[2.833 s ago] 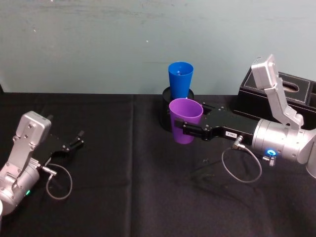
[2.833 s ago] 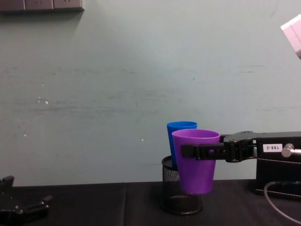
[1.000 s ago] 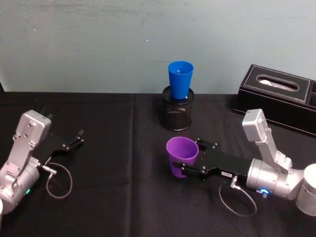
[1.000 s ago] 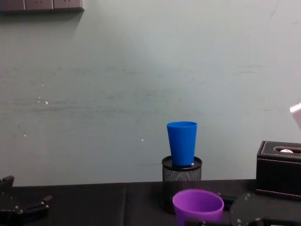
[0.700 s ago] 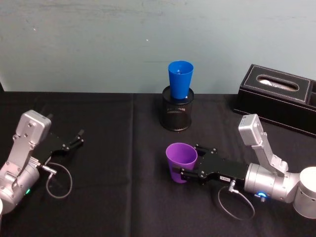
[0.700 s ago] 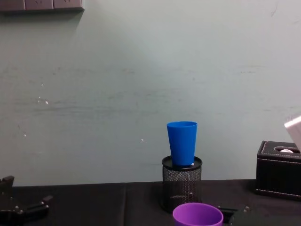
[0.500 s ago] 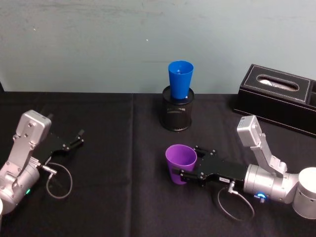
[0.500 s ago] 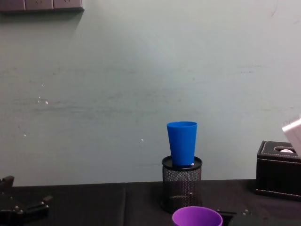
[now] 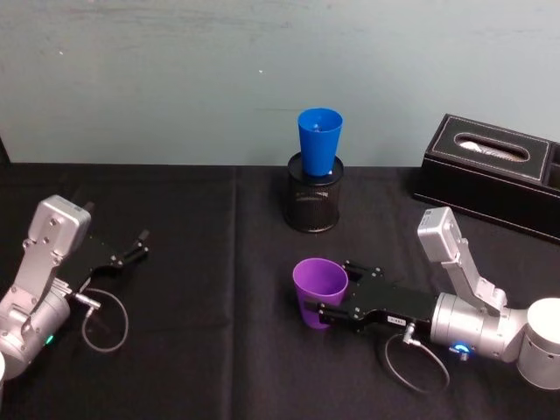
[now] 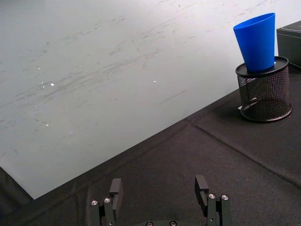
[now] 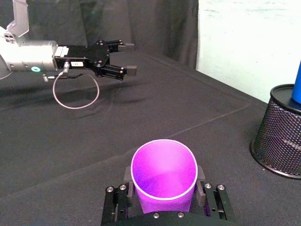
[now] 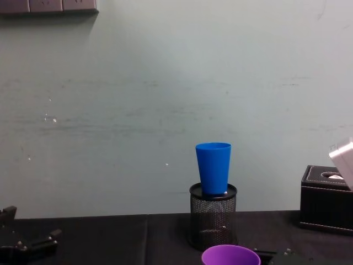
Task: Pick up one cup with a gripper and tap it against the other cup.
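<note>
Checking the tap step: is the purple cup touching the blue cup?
No, the purple cup sits in the right gripper, well apart from the blue cup.

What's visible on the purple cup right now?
The purple cup is a plain, smooth, tapered tumbler that looks like plastic, upright, mouth open and empty inside. The right gripper clamps its sides low over the black tablecloth, nearer the robot than the blue cup and apart from it.

Lighting's pretty flat and even, soft overhead kind. The black tablecloth point(image 9: 219, 289) swallows shadows, so hardly any show. Pale wall point(image 12: 138, 99) is evenly lit, no glare. Slight softness in the head view.
</note>
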Controlling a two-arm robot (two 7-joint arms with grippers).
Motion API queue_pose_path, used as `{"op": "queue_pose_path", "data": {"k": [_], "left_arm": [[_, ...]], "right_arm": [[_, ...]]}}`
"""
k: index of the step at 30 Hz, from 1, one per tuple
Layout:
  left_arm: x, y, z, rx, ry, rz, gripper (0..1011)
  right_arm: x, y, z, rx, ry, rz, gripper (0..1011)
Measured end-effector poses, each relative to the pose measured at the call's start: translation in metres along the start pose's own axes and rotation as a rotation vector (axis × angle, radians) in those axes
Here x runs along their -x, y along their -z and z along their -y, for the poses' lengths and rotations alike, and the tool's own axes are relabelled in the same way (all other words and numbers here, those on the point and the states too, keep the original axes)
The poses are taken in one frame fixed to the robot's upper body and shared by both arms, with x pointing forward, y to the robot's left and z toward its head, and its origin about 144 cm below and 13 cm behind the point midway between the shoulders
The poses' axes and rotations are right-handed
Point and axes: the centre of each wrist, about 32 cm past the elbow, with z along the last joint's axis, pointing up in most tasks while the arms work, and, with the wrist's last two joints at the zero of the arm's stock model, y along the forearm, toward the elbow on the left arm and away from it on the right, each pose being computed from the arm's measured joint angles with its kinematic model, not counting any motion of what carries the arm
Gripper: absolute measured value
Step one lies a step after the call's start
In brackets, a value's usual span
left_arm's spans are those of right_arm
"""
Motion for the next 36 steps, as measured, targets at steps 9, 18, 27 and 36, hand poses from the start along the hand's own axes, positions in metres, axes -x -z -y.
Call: {"op": "queue_pose_path", "data": {"k": [9,18,27,36], "left_arm": [[0.0,0.0,0.0,0.0,0.0,0.0,1012],[0.0,0.0,0.0,0.0,0.0,0.0,1011],[0.0,0.0,0.0,0.0,0.0,0.0,1011],[0.0,0.0,0.0,0.0,0.0,0.0,1011]], "right_arm": [[-0.0001,-0.0001,0.0001,0.001,0.0,0.0,736],[-0.0002,0.0,0.0003,0.002,0.0,-0.001,736],[-0.0002,0.0,0.0003,0.002,0.0,-0.001,735],[-0.0002,0.0,0.0003,0.002,0.0,-0.002,736]]}}
